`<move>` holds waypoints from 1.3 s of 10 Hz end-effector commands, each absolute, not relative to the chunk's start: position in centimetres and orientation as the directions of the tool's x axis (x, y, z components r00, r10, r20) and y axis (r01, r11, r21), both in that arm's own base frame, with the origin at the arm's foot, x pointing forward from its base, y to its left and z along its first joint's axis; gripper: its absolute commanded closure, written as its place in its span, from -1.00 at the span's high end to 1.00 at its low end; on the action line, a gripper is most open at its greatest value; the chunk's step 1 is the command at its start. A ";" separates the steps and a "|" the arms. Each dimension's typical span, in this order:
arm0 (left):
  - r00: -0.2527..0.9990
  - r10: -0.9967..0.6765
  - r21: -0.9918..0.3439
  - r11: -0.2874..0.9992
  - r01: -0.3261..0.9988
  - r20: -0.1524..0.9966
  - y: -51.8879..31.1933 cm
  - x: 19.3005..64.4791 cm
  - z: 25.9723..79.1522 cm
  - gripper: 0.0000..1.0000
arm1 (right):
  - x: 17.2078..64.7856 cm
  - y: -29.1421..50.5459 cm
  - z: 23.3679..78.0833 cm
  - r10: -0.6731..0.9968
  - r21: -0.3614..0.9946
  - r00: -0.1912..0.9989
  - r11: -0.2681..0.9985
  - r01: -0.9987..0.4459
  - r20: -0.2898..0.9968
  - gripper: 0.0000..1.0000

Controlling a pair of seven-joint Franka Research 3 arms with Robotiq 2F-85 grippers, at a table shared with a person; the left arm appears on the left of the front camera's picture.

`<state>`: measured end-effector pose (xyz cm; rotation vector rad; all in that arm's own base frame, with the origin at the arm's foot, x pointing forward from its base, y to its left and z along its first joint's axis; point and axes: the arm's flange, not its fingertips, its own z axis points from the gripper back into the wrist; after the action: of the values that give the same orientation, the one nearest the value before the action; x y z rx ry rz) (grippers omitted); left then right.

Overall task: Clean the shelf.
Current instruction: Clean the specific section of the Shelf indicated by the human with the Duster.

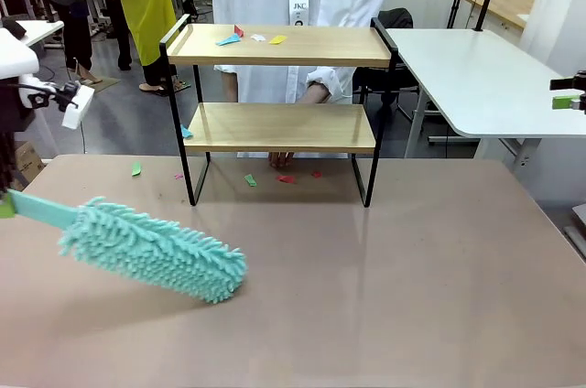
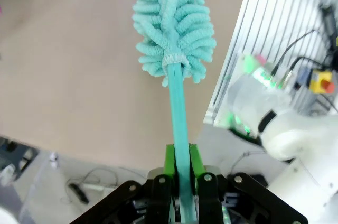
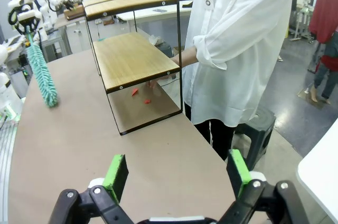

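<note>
The left gripper point(image 2: 182, 167) is clamped shut on the handle of a teal duster point(image 1: 156, 251), held slanting downward in front of the shelf point(image 1: 275, 127), to its left. The right gripper point(image 3: 177, 168) is held fully spread and empty, well off the shelf's right end.

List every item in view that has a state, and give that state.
duster: held, head slanting downward
left gripper: jaws shut on duster handle
right gripper: jaws open, empty
shelf: upright, top board littered
paper scraps: loose on top board
red scrap: lying beneath shelf
</note>
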<state>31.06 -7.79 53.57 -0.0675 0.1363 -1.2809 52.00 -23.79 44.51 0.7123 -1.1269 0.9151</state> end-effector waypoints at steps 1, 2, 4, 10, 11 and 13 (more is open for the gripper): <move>0.307 -0.948 -0.191 0.287 0.939 0.087 -9.5 30.9 51.6 -0.74 | 52.1 -23.7 44.7 0.250 0.020 0.154 0.467 -0.884 0.956 1.00; 0.337 -0.930 -0.225 0.301 0.927 0.146 -11.4 30.5 50.6 -0.74 | 52.1 -23.7 44.7 0.250 0.020 0.154 0.467 -0.884 0.956 1.00; 0.464 -0.850 -0.232 0.412 0.881 0.249 -15.3 29.2 48.9 -0.74 | 52.1 -23.7 44.7 0.250 0.020 0.154 0.467 -0.884 0.956 1.00; 0.625 -0.718 -0.264 0.566 0.781 0.308 -18.5 28.8 47.4 -0.74 | 52.1 -23.7 44.7 0.250 0.020 0.154 0.467 -0.884 0.956 1.00; 0.654 -0.690 -0.258 0.602 0.756 0.308 -20.0 28.6 46.9 -0.74 | 52.1 -23.7 44.7 0.250 0.020 0.154 0.467 -0.884 0.956 1.00; 0.765 -0.551 -0.262 0.725 0.637 0.333 -24.5 29.1 45.8 -0.74 | 52.1 -23.7 44.7 0.250 0.020 0.154 0.467 -0.884 0.956 1.00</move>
<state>28.71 -21.80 46.54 -0.3738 -0.2008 -0.7538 51.99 -23.82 44.50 0.7120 -1.1269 0.9146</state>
